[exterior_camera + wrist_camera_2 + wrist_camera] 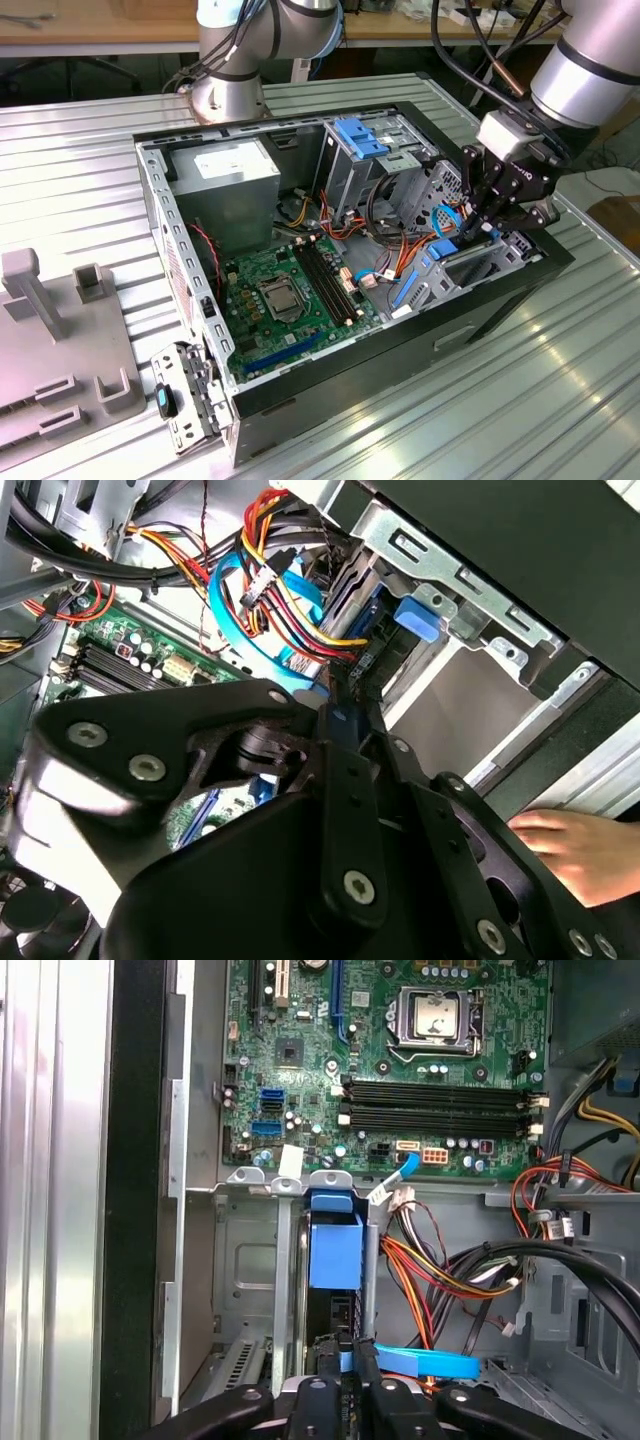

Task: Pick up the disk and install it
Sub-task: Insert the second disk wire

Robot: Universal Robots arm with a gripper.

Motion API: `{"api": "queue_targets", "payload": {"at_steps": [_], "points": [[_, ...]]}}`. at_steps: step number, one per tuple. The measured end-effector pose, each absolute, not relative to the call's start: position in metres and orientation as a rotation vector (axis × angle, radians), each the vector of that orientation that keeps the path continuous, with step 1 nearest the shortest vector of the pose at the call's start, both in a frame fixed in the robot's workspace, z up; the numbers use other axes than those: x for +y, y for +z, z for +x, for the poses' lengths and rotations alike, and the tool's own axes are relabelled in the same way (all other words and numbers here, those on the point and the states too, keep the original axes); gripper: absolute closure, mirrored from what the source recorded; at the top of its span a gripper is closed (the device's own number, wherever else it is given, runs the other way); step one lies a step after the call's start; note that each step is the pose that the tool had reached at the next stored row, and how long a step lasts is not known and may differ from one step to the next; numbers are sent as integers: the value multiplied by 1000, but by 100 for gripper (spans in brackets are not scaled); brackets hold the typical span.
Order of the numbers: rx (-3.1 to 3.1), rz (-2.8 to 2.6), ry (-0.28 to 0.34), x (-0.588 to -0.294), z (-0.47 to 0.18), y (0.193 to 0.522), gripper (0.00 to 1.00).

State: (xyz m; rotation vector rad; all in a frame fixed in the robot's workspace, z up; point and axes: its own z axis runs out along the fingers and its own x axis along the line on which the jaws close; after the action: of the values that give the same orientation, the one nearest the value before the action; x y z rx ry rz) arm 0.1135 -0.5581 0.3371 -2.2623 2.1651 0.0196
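Note:
The disk (335,1250) stands on edge in the lower drive bay of the open computer case (330,385), its bright blue carrier facing the first wrist camera. My gripper (350,1368) is right above it, fingers close together on the disk's dark body and blue rim. In the second wrist view the fingers (350,780) pinch a thin blue edge of the disk (338,718). In the exterior view my gripper (487,228) hangs over the bay at the case's right end, with the blue carrier (438,250) just below it.
Orange, red and blue cables (440,1280) crowd beside the bay. The motherboard (290,290), the power supply (225,170) and a tall drive cage with a blue bracket (360,135) fill the case. A person's hand (575,845) rests outside the case wall. A grey fixture (60,340) sits at the exterior view's left.

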Motion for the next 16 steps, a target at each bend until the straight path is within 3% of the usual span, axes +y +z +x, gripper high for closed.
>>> {"api": "queue_targets", "payload": {"at_steps": [2, 10, 11, 13, 16], "points": [[2165, -2263, 18, -558, 114, 340, 76], [2165, -2262, 14, -558, 113, 358, 76], [2165, -2262, 15, -558, 113, 358, 78], [2165, -2262, 14, -558, 113, 359, 89], [2165, -2262, 14, -558, 113, 359, 89]]}}
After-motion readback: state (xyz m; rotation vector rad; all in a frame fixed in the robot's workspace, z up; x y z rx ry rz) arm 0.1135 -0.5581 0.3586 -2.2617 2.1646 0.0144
